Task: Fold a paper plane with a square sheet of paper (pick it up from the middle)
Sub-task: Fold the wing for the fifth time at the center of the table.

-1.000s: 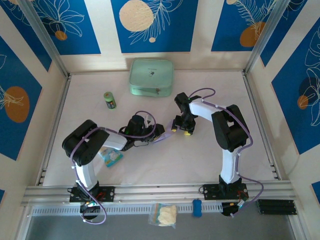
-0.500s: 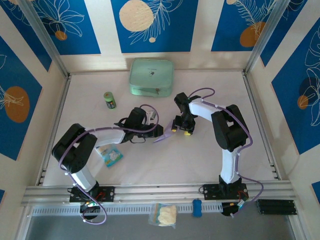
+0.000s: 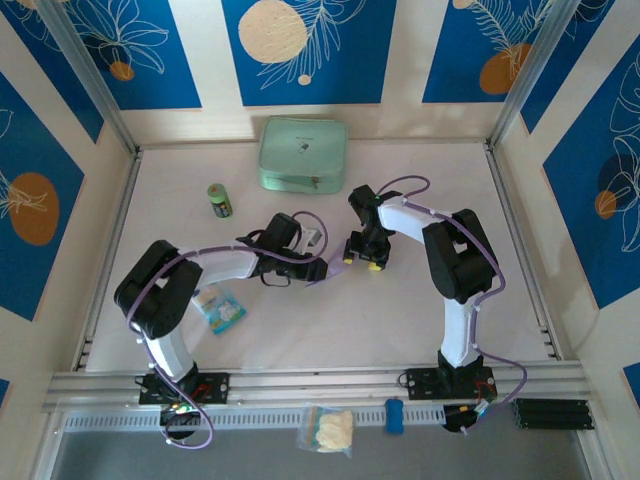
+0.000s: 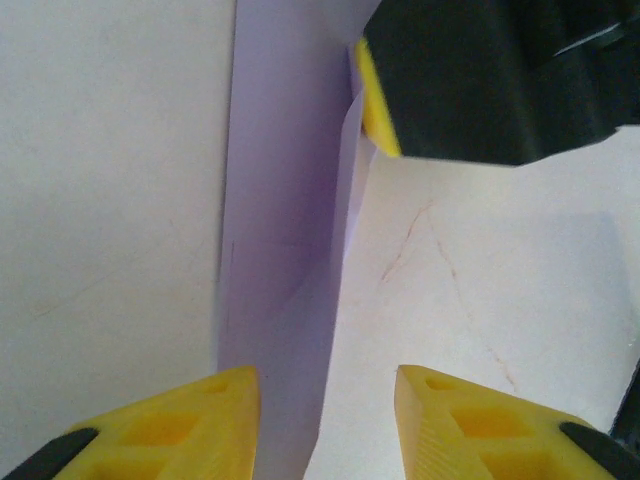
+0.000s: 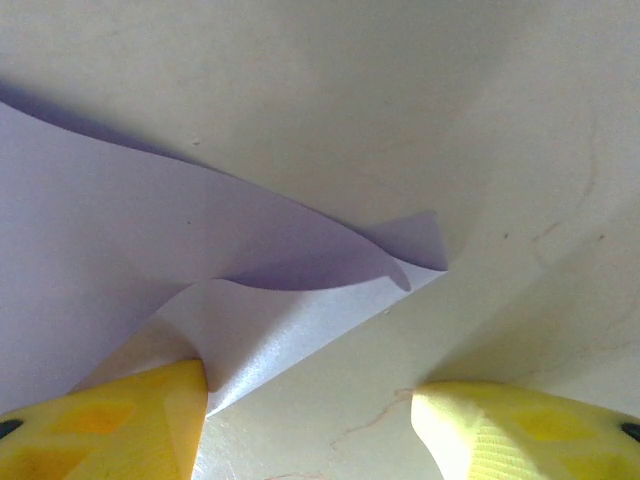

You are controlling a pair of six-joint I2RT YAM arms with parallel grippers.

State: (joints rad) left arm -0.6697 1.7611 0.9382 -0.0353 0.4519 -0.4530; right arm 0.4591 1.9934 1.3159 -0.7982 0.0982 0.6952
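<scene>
The lavender paper (image 4: 280, 200) lies on the table (image 3: 420, 330) near its middle, between the two hands and well in front of the mint-green pouch (image 3: 303, 153). It is no longer a flat square: it is a long narrow strip in doubled layers with a diagonal crease showing, so I judge the early folds done.

At its right end one flap curls up off the layer beneath, so that fold is not yet pressed flat. The pointed dart with wings is not formed, and I judge the task roughly midway, with the flattening and the final wing folds left.

The left hand (image 4: 322, 400) is low over the strip's near end with its jaws apart. The paper runs between them, close against the left finger, and nothing is pinched.

The right hand (image 5: 308, 390) is also parted. One yellow finger (image 5: 110, 420) rests on the paper's edge and the other stands on bare table, so it presses rather than grips.
</scene>
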